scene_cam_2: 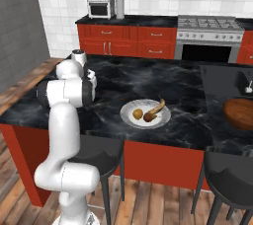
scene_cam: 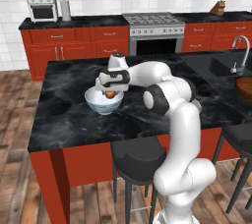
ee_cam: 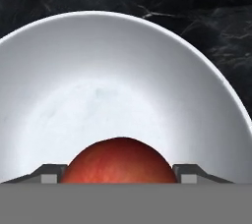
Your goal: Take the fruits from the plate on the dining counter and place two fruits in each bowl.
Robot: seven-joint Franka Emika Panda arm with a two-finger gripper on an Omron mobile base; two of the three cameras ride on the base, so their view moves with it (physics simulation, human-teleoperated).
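My gripper [scene_cam: 110,92] is shut on a red apple [scene_cam: 111,94], holding it just over the white bowl [scene_cam: 101,106] on the black marble dining counter [scene_cam: 64,115]. In the hand view the apple [ee_cam: 120,161] sits between my two finger tips, and the bowl's bare inside [ee_cam: 123,80] lies beneath it. Farther right on the counter lies the pale plate [scene_cam_2: 129,108]. It carries a yellow-orange round fruit [scene_cam_2: 137,114] and a curved brown-yellow banana [scene_cam_2: 155,108].
A sink with a faucet [scene_cam: 236,63] is set into the counter's right end, with a round wooden bowl [scene_cam_2: 240,113] beside it. Dark stools [scene_cam: 138,159] stand along the near edge. Stove and red cabinets [scene_cam: 152,36] line the back wall.
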